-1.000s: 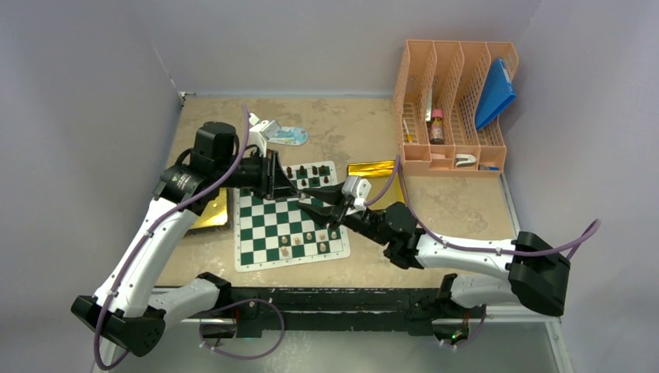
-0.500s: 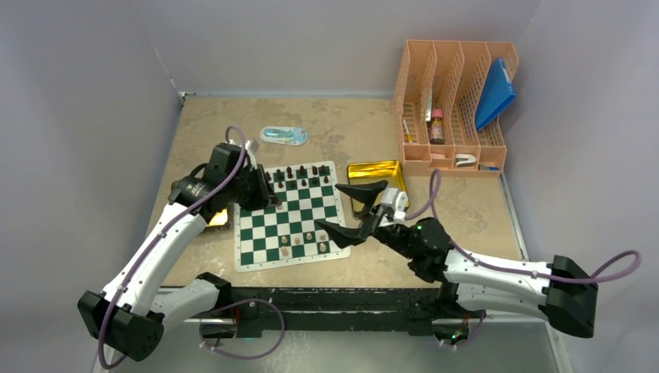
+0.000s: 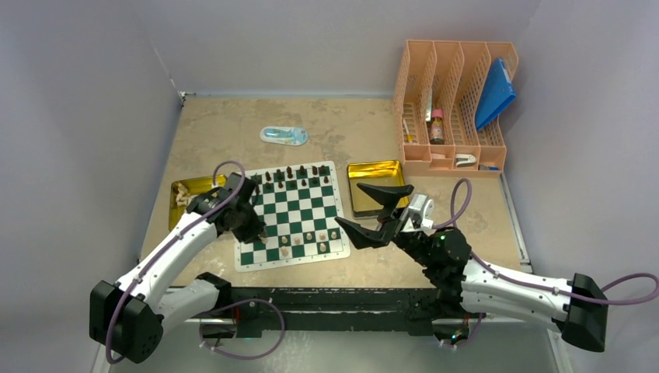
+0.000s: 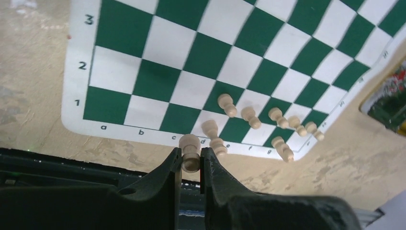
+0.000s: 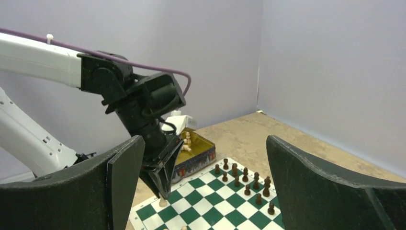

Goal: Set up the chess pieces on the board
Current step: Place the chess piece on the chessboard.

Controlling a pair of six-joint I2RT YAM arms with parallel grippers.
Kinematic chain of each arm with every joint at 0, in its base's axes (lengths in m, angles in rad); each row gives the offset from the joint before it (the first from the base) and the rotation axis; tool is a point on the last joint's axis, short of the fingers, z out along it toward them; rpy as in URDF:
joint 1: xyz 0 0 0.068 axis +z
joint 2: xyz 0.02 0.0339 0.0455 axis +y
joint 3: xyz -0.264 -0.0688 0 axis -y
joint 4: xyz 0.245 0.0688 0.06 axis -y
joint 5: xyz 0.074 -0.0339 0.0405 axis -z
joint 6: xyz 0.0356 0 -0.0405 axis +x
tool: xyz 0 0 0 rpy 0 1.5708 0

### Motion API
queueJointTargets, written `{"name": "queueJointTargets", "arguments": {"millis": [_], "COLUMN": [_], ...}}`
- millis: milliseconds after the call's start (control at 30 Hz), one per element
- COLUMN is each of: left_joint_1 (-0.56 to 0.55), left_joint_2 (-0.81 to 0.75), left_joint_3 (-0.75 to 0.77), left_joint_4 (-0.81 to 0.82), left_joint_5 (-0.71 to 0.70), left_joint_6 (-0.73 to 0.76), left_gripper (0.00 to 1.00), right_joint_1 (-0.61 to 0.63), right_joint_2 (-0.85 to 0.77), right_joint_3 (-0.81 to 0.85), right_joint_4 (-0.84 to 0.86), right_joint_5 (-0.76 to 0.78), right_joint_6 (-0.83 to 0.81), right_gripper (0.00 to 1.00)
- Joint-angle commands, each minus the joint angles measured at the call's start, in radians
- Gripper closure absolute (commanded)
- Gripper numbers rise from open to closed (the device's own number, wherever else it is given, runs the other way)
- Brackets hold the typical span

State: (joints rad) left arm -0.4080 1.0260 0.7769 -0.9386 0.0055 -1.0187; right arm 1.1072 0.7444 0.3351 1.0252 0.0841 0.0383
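I have the left arm (image 3: 175, 250) reaching over the near left part of the board (image 3: 291, 265), which lies flat in the middle of the surface (image 3: 342, 132). The left jaws are pinching 1 cream pawn (image 4: 190, 143) by its head, with its base poking out past the tips. In the left wrist view it sits over the board's near border, around the c and d labels. Its base is clear of the mat.

The other cream pieces (image 3: 309, 236) stand in the 2 nearest rows toward the right side, and the dark pieces (image 3: 299, 172) line the far rows.

The right arm (image 3: 497, 284) is off the board's right edge. Its jaws are spread wide and hold nothing, hanging by the near end of the right gold tray (image 3: 373, 169). The left gold tray (image 3: 200, 185), beside the board's left edge, has cream pieces in it.
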Motion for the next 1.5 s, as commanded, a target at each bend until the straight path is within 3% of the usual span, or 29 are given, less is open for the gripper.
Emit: {"name": "queueJointTargets", "arguments": {"millis": [0,133,500,1467], "left_joint_1": [0.000,0.000,0.000,0.000], "left_joint_2": [-0.015,-0.046,-0.052,-0.009], "left_joint_3": [-0.021,-0.063,-0.140,-0.185], "left_joint_4": [-0.047,-0.086,-0.081,-0.031], "left_joint_5": [-0.131,-0.253,-0.282,-0.315], "left_joint_6": [-0.160,-0.238,-0.343,-0.325], "left_gripper": [0.91,0.91,0.91,0.87], "right_joint_1": [0.003,0.003,0.003,0.003], "right_joint_2": [-0.033,-0.038,-0.061,-0.097], "right_joint_3": [0.007,0.001,0.004,0.023], "right_joint_4": [0.011,0.015,-0.007,-0.085], "right_joint_5": [0.029,0.038,0.043,-0.002], "right_joint_6": [-0.032,-0.032,-0.069,-0.107], "right_gripper": [0.01,0.01,0.01,0.01]}}
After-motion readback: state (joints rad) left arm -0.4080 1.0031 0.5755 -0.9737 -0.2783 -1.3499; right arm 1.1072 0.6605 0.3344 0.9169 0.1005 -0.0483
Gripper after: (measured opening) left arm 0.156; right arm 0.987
